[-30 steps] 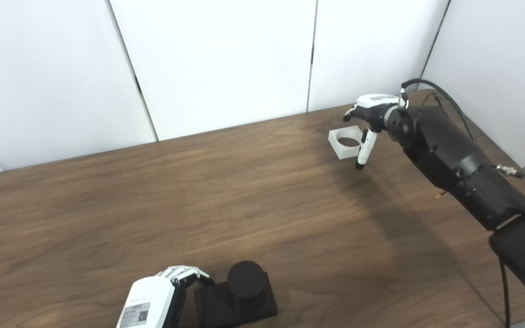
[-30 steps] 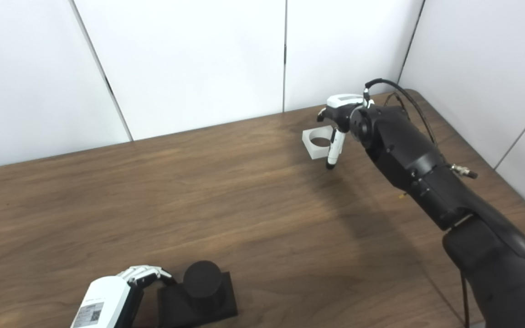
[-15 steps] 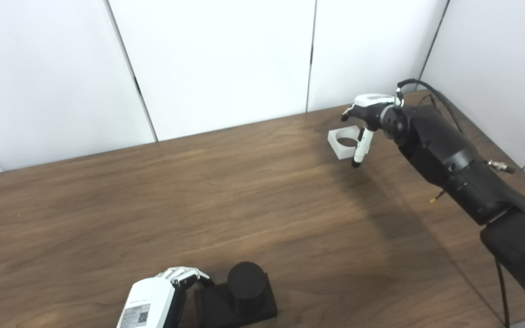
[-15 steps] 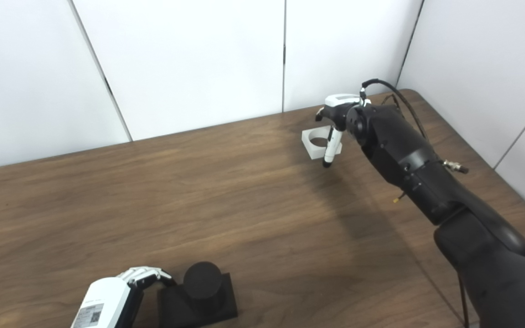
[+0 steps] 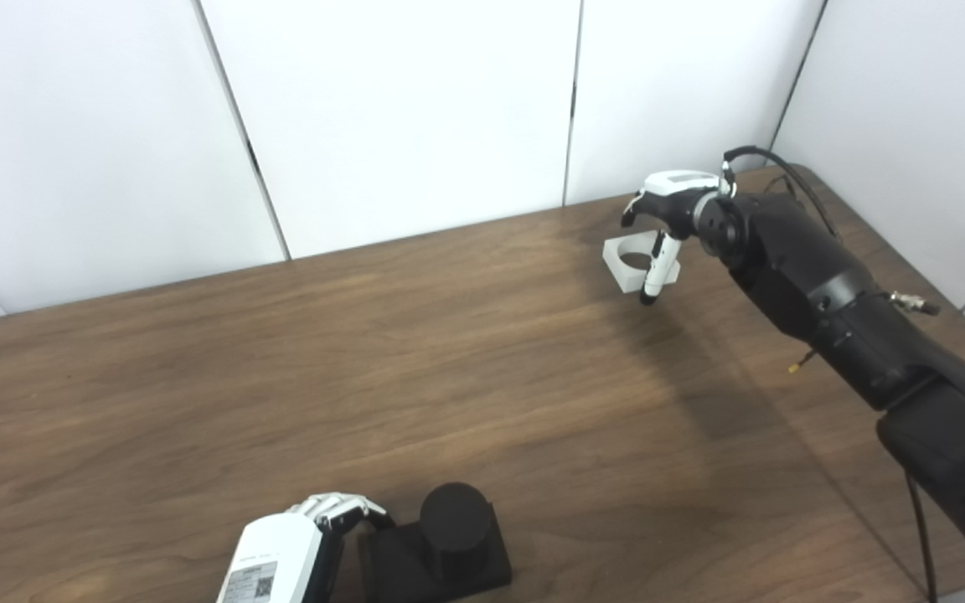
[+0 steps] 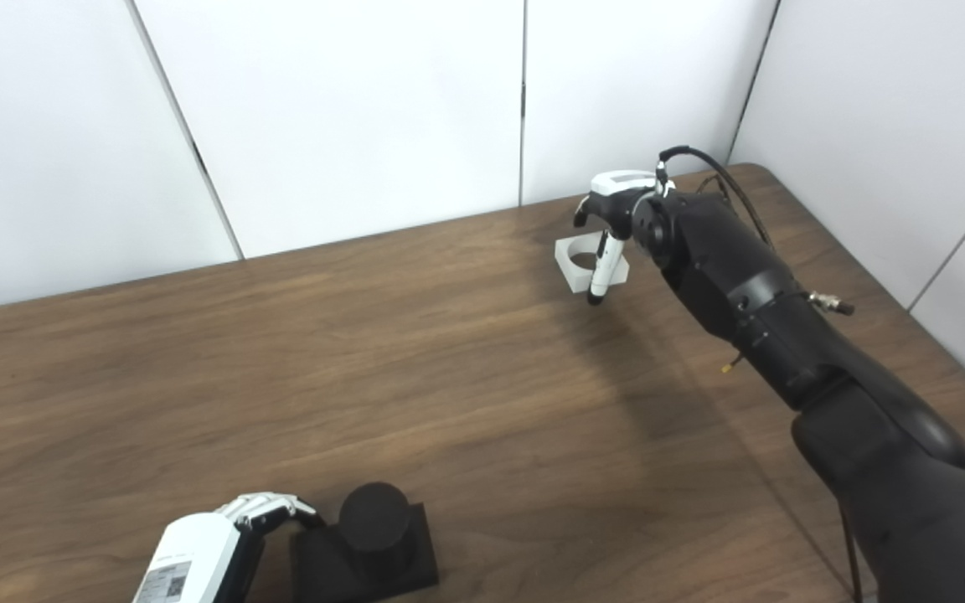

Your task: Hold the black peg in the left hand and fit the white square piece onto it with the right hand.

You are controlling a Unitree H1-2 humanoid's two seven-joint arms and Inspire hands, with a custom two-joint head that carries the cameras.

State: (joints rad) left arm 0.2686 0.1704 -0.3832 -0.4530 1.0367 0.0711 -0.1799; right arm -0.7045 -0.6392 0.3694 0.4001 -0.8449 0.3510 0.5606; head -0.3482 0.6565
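The brown tabletop (image 5: 365,352) holds everything. The long black right arm (image 5: 834,310) reaches far across it. Its right hand (image 5: 667,209) sits over the white square piece (image 5: 629,264), with the fingers spread apart and one finger pointing down at the near right edge of the piece. The piece lies flat on the tabletop just under that hand. The black peg (image 5: 436,544) stands on its square base just to the right of the left hand (image 5: 298,548), whose curled fingers (image 5: 340,507) touch the base's edge; I cannot tell if they grip it.
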